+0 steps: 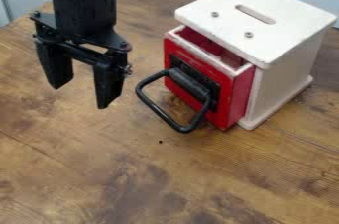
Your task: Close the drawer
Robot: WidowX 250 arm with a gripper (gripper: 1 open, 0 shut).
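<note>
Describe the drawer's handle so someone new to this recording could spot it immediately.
On the wooden table stands a cream-white box with a slotted top. Its red-fronted drawer sticks out partway toward the gripper. The handle is the black loop jutting from the black block on that front.

The black arm comes down from the top edge of the wooden surface toward its left side, its wrist upright above the gripper (82, 84), whose two dark fingers (109, 86) point downward, spread well apart, with nothing held between them.
</note>
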